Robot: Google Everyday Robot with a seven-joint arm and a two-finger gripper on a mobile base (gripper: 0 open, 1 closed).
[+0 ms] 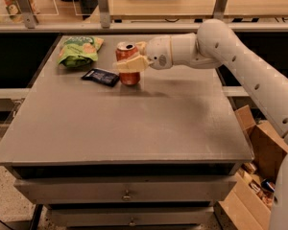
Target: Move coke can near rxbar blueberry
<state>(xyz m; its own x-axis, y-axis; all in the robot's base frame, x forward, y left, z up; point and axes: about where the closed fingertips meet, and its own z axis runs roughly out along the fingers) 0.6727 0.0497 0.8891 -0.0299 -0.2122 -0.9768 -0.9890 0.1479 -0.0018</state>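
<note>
Gripper over the far left-centre of the table, its cream fingers loosely around the middle of the can, one in front and one behind. The can stands upright just right of the bar, right up against it, its base at or barely above the surface; which of the two cannot be told. Risks, as judged: bumping the can with the open fingers would let a tall, smooth cylinder tip and roll; a push to the left would press the can against the bar and slide it toward the bag. Materials: thin rigid metal can, glossy red-orange with silver top; flat navy bar in slick film; soft crinkled green bag; matte grey level table; white rounded arm
</note>
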